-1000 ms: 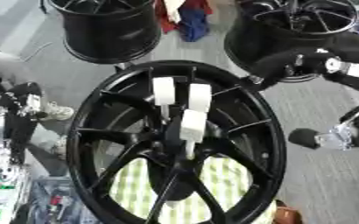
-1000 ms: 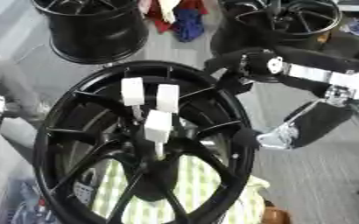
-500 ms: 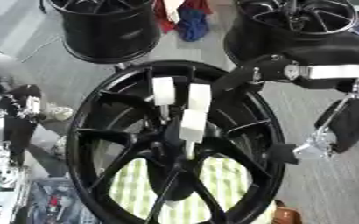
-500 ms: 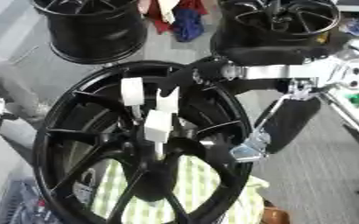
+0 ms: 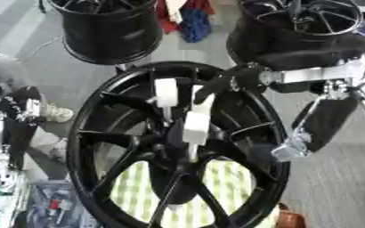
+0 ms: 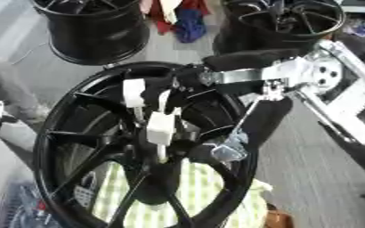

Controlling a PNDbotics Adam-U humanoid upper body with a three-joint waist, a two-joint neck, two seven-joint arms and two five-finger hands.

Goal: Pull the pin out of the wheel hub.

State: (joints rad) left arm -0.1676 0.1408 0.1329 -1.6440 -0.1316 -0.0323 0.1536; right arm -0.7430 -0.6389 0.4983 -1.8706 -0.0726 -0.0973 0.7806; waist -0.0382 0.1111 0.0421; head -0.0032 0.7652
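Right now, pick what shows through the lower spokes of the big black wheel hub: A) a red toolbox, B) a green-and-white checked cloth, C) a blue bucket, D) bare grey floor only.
B: a green-and-white checked cloth fills the gaps between the lower spokes of the big black wheel hub.

We look steeply down from our head's two eyes, close over the large black spoked wheel hub (image 5: 178, 147), which both views share.
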